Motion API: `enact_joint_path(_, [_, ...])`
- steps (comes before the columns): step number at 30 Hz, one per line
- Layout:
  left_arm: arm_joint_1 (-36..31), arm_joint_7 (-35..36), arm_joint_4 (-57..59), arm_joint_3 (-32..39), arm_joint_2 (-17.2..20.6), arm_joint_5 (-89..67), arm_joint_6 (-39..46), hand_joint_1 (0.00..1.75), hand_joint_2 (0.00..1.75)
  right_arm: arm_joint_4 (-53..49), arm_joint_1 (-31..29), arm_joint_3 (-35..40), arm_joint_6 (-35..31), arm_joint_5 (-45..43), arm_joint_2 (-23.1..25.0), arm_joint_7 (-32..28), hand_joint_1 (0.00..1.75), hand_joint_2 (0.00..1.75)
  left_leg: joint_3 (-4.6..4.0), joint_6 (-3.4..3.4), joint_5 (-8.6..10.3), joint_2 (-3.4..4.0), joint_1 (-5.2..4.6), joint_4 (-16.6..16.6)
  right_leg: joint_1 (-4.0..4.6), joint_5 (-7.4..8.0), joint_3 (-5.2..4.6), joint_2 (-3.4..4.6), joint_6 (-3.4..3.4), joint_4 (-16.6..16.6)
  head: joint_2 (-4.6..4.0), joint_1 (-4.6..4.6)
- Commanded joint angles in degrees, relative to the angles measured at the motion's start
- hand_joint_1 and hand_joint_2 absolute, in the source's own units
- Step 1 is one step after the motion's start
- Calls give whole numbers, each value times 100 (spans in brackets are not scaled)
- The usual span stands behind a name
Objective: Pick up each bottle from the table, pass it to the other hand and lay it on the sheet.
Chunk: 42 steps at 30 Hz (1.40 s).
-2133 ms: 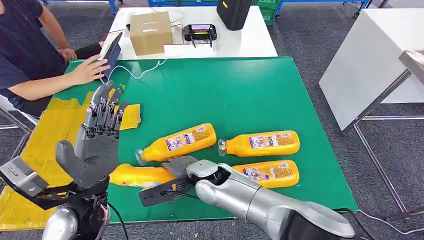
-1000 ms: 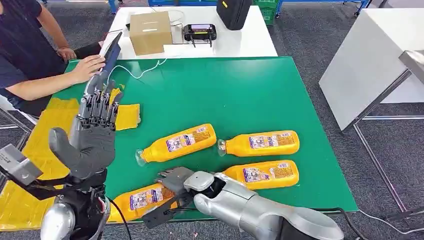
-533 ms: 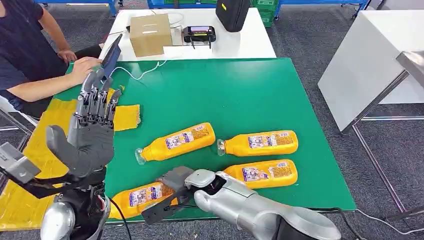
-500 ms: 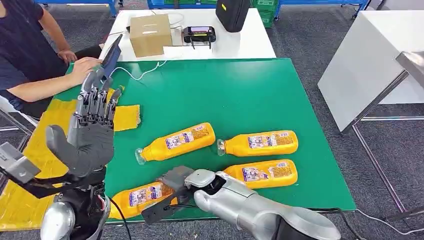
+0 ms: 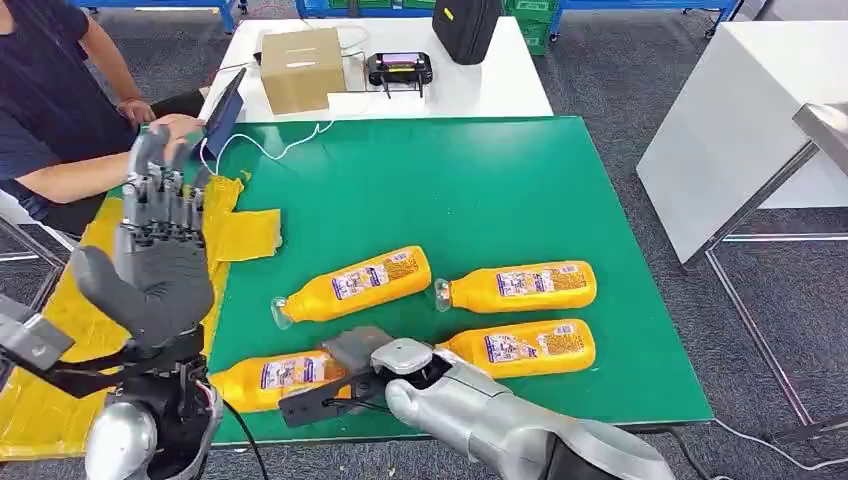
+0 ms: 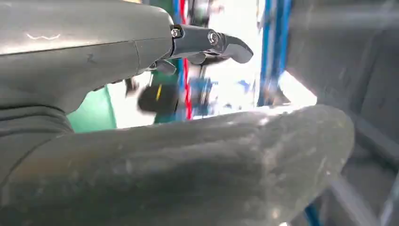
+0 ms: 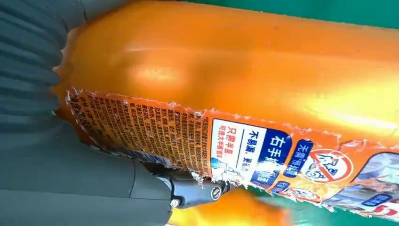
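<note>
Bottle gripped, ready for the handover

The bottle lies grasped in the right hand near the worktop's front edge, beside the yellow sheet; the left hand, raised with fingers spread and holding nothing, seems poised to receive it.

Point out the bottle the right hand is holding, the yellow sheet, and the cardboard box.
held bottle [image 5: 270, 376], head view, on its label
yellow sheet [image 5: 248, 235], head view, on its bare corner over the green mat
cardboard box [image 5: 302, 72], head view, on its front face
</note>
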Motion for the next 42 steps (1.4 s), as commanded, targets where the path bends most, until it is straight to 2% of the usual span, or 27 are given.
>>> enact_joint_path(1, [780,-1010,-890,1930,-591,426,1576,0,0,-3680,1212,-1696,-1656,-1476,-1059,869,175,175,-10,-7,-5,6,11,4,10,2,-9,38,-9,-3,0,2])
enact_joint_path(3, [1010,-1259,-1038,2280,-700,786,1638,0,0,-4559,1518,-1783,-2190,-1974,-1299,510,175,175,-18,-6,-5,6,8,3,8,0,-15,28,-5,0,0,2])
enact_joint_path(5, [1152,-1200,-1025,2370,-740,786,1544,0,0,-5070,1735,-1799,-2666,-2183,-1496,63,175,175,-31,-6,-7,-3,9,4,10,-6,-20,25,-5,1,0,0])
enact_joint_path(7, [1168,-1256,-1002,2356,-770,772,1535,0,0,-5173,1774,-1774,-2714,-2249,-1565,-6,175,175,-29,-6,-9,-22,9,2,9,-13,-14,11,-4,-4,0,-2])
enact_joint_path(11, [1258,-1141,-867,2107,-705,726,1389,0,0,-5610,1965,-1736,-3131,-2384,-1722,-796,175,175,-58,-5,-4,-29,7,4,7,-8,-40,6,-3,-2,0,0])
enact_joint_path(16, [1379,-537,-656,1650,-380,1414,740,0,0,-5762,2071,-1689,-3298,-2402,-1824,-1112,175,175,-74,-6,2,-25,3,-2,5,-4,-62,-1,-2,-3,0,0])
enact_joint_path(17, [1426,-241,-580,1415,-162,1965,223,0,0,-5769,2101,-1700,-3314,-2403,-1849,-1207,175,175,-65,-8,-1,-33,6,-2,6,-8,-50,3,-6,-6,0,0])
enact_joint_path(18, [1460,59,-511,1241,-1,2255,-165,0,175,-5786,2145,-1730,-3327,-2362,-1866,-1292,175,175,-68,-7,2,-31,5,-4,6,-5,-55,-2,-5,-7,0,0])
enact_joint_path(19, [1509,180,-450,1080,109,2401,-481,0,175,-5921,2308,-1778,-3287,-2374,-2008,-1306,175,175,-68,-8,3,-32,5,-6,6,-5,-56,-3,-5,-7,0,0])
enact_joint_path(20, [1791,288,-269,1026,252,2785,-985,0,175,-5951,2787,-1975,-3157,-2163,-2371,-1699,175,175,-65,-9,0,-34,6,-3,7,-7,-53,2,-7,-7,0,0])
enact_joint_path(22, [2011,61,-73,1112,243,2918,-1340,0,175,-5890,3029,-2127,-3055,-2200,-2509,-2073,175,175,-47,-5,4,-47,4,-22,4,-7,-33,-21,-2,-27,0,-2])
enact_joint_path(25, [2030,24,-70,1161,229,2921,-1389,0,175,-5882,3030,-2154,-3041,-2197,-2466,-2104,175,175,-56,-4,-5,-30,0,-11,1,-9,-43,1,-1,-15,0,2])
enact_joint_path(27, [2024,192,-138,1020,317,3021,-1817,0,175,-5963,2968,-2086,-2701,-2092,-2475,-1968,175,175,-72,-7,-10,-18,4,-1,5,-9,-58,20,-6,-4,0,0])
enact_joint_path(32, [2032,274,-221,724,438,3069,-2291,0,175,-6116,2937,-1982,-2216,-2023,-2518,-1777,175,175,-89,-6,-3,-22,0,-2,4,-4,-78,5,-4,-3,0,-2])
enact_joint_path(33, [2031,265,-224,714,445,3051,-2318,0,175,-6123,2933,-1975,-2199,-1995,-2520,-1775,175,175,-70,-12,-12,-31,6,3,8,-13,-57,18,-12,-1,0,0])
enact_joint_path(42, [1986,259,-186,362,618,2467,-2819,0,175,-6265,2888,-1931,-1945,-1866,-2443,-1750,175,175,-80,-8,-9,-21,5,2,7,-9,-68,16,-7,-2,0,-2])
